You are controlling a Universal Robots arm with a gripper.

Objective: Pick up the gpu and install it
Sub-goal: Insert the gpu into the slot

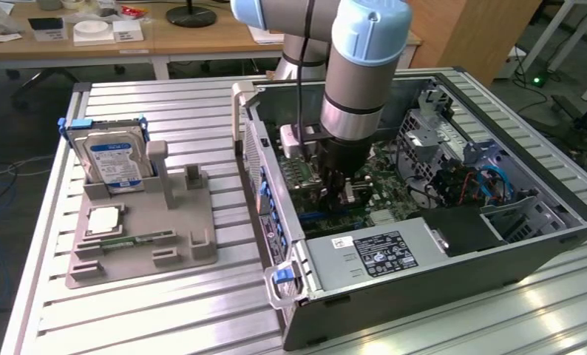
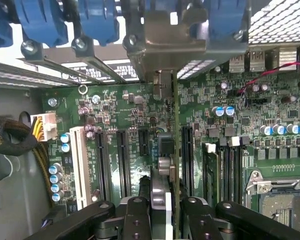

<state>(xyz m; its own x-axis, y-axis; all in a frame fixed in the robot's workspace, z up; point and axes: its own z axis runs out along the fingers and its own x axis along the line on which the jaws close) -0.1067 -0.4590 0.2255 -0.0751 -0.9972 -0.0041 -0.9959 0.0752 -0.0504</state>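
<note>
The gripper (image 2: pixel 165 214) is clamped partway closed on the gpu (image 2: pixel 176 125), held edge-on over the motherboard (image 2: pixel 115 107).

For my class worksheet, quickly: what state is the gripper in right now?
Gripper: closed, holding the gpu edge-on inside the computer case.

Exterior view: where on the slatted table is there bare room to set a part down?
Bare slats: on the table between the grey fixture and the near edge, beyond the hard drive, and past the computer case at the exterior view's lower right. Crowded inside the case, where the gripper holds the gpu over the motherboard.
</note>
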